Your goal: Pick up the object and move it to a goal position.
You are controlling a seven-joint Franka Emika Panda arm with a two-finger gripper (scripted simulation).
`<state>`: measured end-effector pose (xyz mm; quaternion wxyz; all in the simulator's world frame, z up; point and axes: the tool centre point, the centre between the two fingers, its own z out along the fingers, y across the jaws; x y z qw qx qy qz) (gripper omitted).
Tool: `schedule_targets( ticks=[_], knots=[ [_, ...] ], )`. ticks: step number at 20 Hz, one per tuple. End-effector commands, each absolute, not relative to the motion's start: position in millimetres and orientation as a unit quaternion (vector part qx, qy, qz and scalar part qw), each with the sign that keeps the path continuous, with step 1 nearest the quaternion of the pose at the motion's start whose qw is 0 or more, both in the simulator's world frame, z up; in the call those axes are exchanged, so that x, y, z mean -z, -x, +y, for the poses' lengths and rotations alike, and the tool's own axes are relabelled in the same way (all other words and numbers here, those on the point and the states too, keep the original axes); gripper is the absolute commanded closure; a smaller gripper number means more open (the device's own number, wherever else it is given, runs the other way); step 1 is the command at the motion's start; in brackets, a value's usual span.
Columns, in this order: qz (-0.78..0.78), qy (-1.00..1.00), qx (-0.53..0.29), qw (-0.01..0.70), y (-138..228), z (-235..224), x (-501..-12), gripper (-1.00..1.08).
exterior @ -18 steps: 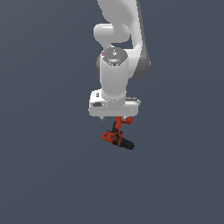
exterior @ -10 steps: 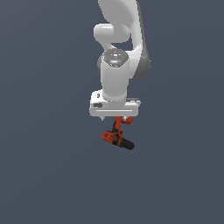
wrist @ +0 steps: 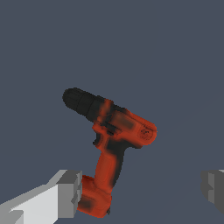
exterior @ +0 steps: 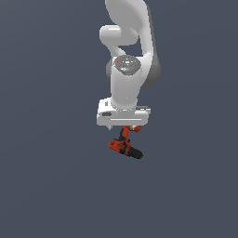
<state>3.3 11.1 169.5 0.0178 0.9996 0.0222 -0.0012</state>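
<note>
Power drill (wrist: 111, 144) lies directly beneath the gripper (wrist: 141, 192), its handle base beside one finger (wrist: 68, 194); jaws stand apart, not clamped; body axis runs crosswise.

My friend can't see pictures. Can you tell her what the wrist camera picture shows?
A small red-orange and black toy-sized drill fills the middle of the picture against a plain dark grey background. Two grey fingers of the robot's open jaws stand wide apart, one right beside the drill's foot, the other well clear of it.
</note>
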Motion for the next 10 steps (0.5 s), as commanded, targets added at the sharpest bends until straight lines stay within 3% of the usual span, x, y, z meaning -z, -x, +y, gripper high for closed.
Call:
schedule_targets(
  ticks=[1, 10],
  knots=[
    [0.038, -0.999, 0.004, 0.028, -5.2, 13.8, -164.7, -1.00],
    [0.142, -0.985, 0.018, 0.094, -18.0, 30.0, -134.9, -1.00]
  ],
)
